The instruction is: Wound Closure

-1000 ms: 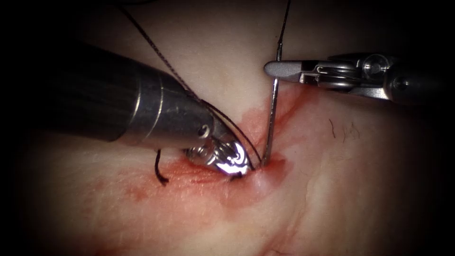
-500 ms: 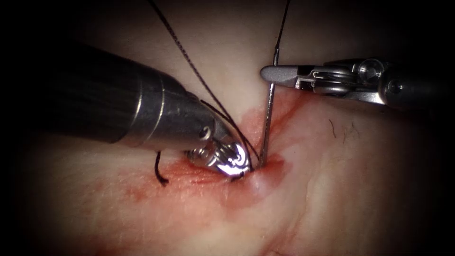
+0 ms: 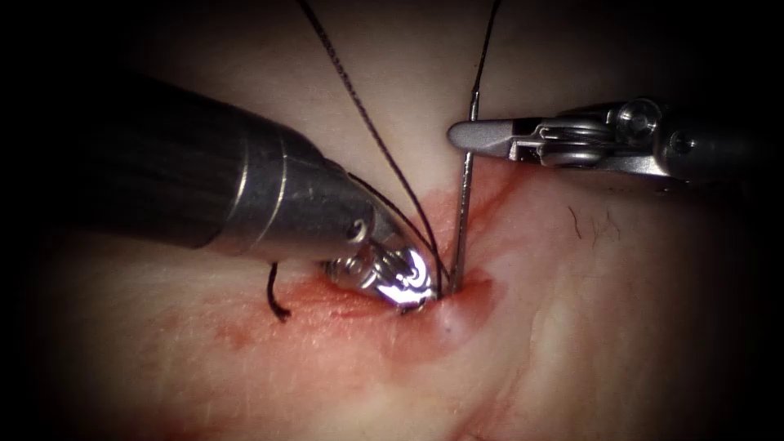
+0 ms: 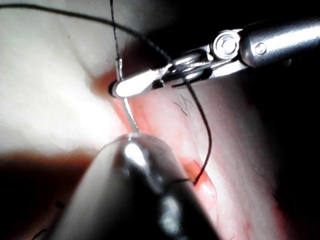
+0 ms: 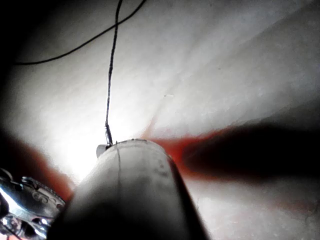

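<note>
Needle upright in the cut, held near its tail.

My left tool (image 3: 404,286) presses on the tissue (image 3: 588,327) at the cut; I cannot tell how its jaws stand. Just beyond, the needle (image 3: 462,220) enters the tissue. Farther back, my right tool (image 3: 472,135) clamps it near the thread (image 3: 367,122) end.

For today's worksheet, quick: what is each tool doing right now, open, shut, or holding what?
Left tool: pressed to the tissue at the cut; its grip cannot be told.
Right tool: shut on the needle near its thread end; the needle's tip is in the tissue.
</note>
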Controlling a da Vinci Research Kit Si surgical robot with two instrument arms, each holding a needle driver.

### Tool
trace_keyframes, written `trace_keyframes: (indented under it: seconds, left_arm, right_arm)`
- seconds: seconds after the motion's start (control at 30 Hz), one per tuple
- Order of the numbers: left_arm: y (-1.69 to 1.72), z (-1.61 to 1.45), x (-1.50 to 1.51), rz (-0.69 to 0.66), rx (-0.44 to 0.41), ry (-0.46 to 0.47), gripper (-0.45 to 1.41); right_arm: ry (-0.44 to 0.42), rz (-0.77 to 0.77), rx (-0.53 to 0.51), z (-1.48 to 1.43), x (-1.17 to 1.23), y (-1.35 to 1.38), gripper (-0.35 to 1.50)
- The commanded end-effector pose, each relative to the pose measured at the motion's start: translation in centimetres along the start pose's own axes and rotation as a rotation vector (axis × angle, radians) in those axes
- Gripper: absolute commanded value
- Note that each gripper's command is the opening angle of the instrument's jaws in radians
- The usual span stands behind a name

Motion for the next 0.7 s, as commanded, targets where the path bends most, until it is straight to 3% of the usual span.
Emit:
trace_keyframes:
  seconds: [0.03,0.7]
  left_arm:
    - [-0.04,0.03,0.05,0.001,0.000,0.000,-0.45]
    - [-0.04,0.04,0.04,0.001,0.000,-0.003,-0.45]
  right_arm:
    - [-0.001,0.006,0.002,0.09,0.02,-0.03,-0.35]
    - [-0.018,0.134,0.012,0.09,-0.11,-0.10,-0.35]
